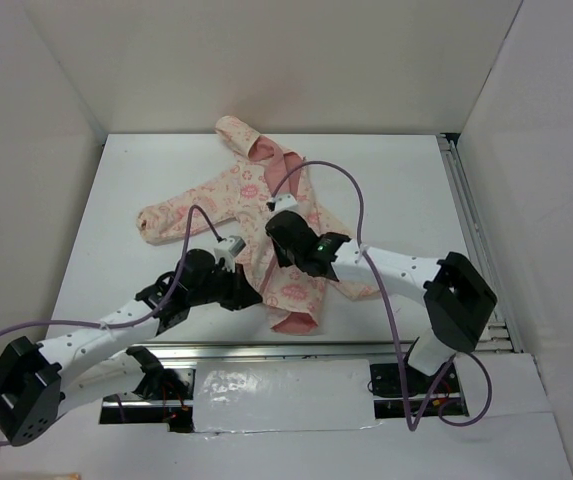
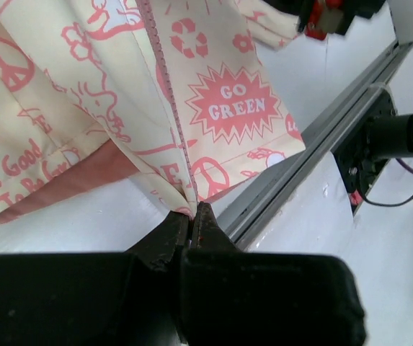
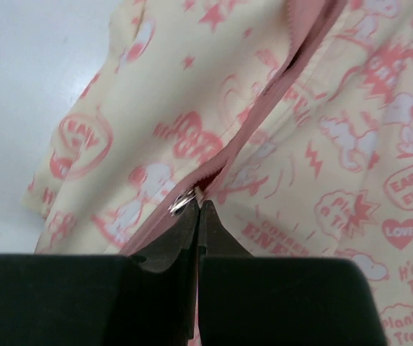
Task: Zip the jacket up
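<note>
The jacket lies on the white table, hood at the far end and hem toward me. It is cream with pink print and a pink lining. My left gripper is shut on the jacket's bottom hem at the foot of the pink zipper; in the left wrist view the left gripper pinches the fabric. My right gripper is over the jacket's front. In the right wrist view the right gripper is shut on the metal zipper pull. Beyond the pull the zipper lies open.
An aluminium rail runs along the table's near edge, close to the hem, and shows in the left wrist view. Another rail runs down the right side. White walls enclose the table. Purple cables arc over the arms.
</note>
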Action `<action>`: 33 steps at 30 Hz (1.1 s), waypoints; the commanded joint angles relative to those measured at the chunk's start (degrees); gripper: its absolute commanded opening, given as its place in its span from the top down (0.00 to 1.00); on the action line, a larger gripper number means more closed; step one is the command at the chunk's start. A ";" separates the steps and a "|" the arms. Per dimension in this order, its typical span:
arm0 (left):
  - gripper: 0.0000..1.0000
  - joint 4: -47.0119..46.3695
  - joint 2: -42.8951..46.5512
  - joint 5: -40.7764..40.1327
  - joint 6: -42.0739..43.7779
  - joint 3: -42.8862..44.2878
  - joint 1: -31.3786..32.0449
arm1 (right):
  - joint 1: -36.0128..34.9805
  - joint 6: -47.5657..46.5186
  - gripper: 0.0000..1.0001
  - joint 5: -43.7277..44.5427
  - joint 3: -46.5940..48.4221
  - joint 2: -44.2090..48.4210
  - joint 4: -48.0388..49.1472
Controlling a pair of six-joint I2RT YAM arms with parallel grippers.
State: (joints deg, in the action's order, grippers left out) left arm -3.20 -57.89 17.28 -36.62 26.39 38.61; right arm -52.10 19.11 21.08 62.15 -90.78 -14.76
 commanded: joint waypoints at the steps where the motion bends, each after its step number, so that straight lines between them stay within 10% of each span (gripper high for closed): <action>1: 1.00 5.31 2.78 5.13 -2.22 -2.22 1.03 | 5.24 0.13 1.00 13.73 6.31 -2.90 0.62; 19: 1.00 8.21 8.05 6.37 -5.21 -6.53 1.47 | 23.52 -10.94 1.00 7.40 38.38 -28.91 4.12; 29: 1.00 13.22 11.04 4.78 -7.15 -7.85 1.47 | 32.93 -9.45 1.00 4.94 78.63 -53.94 -2.37; 33: 1.00 14.27 11.48 3.55 -7.85 -7.67 1.29 | 36.88 -7.95 1.00 3.00 76.12 -52.22 2.35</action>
State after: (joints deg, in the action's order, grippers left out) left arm 2.57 -47.16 15.07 -42.74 19.68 38.79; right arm -20.86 11.11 20.16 136.16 -144.75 -21.45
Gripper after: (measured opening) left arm 0.042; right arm 0.005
